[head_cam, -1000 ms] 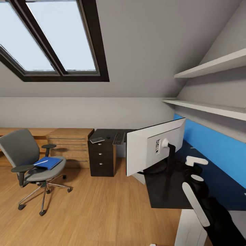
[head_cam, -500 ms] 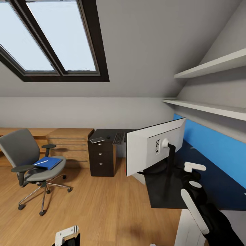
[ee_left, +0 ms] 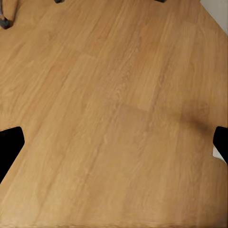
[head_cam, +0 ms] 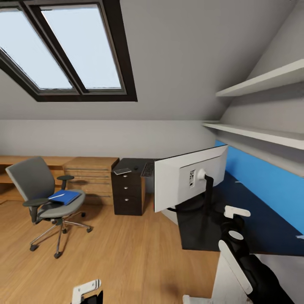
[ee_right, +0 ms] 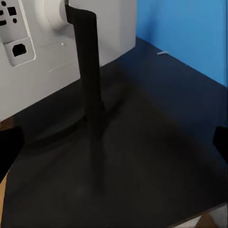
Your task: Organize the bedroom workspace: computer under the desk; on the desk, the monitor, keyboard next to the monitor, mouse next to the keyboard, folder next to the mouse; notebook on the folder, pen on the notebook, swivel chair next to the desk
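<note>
The monitor (head_cam: 185, 182) stands on the black desk (head_cam: 261, 232) with its white back to me; its black stalk (ee_right: 90, 80) is close in the right wrist view. My right gripper (head_cam: 235, 215) hovers open over the desk (ee_right: 156, 142) just behind the monitor's foot. Low over the wood floor, my left gripper (head_cam: 86, 290) is open too, holding nothing. The blue folder (head_cam: 64, 196) lies on the grey swivel chair (head_cam: 40, 190) at the left. On the desk's far end sit the keyboard (head_cam: 147, 169), the mouse (head_cam: 135, 168) and the notebook (head_cam: 122, 171). The pen (head_cam: 237, 182) lies on the blue folder.
A light-wood drawer unit (head_cam: 90, 173) stands against the far wall beside the desk's black drawers (head_cam: 126, 194). Two white shelves (head_cam: 261, 84) jut out above the blue back panel (head_cam: 270, 185). Open wood floor (ee_left: 114, 104) stretches between the chair and the desk. A pale desk leg shows under the desk.
The left gripper has come up into the head view's lower edge. The right gripper has drawn back a little from the monitor. The whole view has shifted slightly, so the camera moved.
</note>
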You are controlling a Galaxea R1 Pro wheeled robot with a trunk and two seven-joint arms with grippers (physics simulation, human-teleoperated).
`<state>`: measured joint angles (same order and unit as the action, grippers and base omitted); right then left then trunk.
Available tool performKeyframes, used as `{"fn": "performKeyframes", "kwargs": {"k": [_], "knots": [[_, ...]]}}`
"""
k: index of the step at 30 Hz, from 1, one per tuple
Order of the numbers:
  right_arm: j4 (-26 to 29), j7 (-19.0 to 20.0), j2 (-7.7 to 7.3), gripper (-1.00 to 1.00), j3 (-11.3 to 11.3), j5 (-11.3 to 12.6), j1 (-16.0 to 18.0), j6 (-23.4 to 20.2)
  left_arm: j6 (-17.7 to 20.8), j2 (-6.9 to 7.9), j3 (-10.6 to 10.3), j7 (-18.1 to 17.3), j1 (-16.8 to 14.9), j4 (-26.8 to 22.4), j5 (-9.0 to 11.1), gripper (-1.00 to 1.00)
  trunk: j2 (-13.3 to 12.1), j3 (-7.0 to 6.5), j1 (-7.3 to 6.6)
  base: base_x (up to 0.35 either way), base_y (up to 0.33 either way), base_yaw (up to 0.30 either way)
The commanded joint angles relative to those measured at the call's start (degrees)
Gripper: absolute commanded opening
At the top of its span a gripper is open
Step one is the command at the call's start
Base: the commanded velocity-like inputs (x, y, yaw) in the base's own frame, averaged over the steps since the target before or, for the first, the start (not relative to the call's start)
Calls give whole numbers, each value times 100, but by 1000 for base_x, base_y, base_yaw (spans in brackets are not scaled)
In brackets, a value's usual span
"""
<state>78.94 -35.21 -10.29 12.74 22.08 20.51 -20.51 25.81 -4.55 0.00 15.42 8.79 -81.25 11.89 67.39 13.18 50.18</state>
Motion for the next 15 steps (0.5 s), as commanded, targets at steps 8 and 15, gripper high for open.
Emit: {"fn": "performKeyframes", "kwargs": {"k": [8,15], "knots": [[7,-48,-8,100,27,34,6,-15,15,-2,0,40,0,-14,59,100,5,7,-2,-256,-201,5],[7,-48,-9,100,27,34,6,-15,12,-2,0,38,0,-17,66,100,5,7,-2,-229,-177,0]]}}
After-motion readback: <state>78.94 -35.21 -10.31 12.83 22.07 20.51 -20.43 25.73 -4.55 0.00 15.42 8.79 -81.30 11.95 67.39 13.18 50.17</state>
